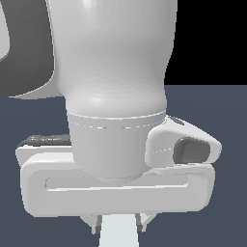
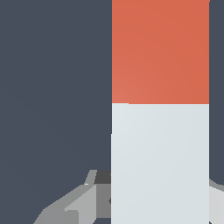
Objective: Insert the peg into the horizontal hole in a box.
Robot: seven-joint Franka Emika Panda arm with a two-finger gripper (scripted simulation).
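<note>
A: Exterior view: arm fills the frame. The gripper [image 1: 119, 226] hangs low over the dark blue-grey counter [image 1: 212, 111]. A pale bar, the peg [image 1: 118, 232], shows between the jaws at the frame's lower edge.

B: Wrist view agrees. The peg [image 2: 160, 131] runs lengthwise away from the camera, pale grey-white section nearest, orange-red end beyond. Fingers [image 2: 83, 203] sit against both its sides.

A: Jaw state?

B: Closed on the pale section. Box and hole appear in neither view.

The peg [image 1: 118, 232] sits between the fingers [image 1: 95, 224] of the gripper [image 1: 118, 226], directly below the arm [image 1: 116, 72].
</note>
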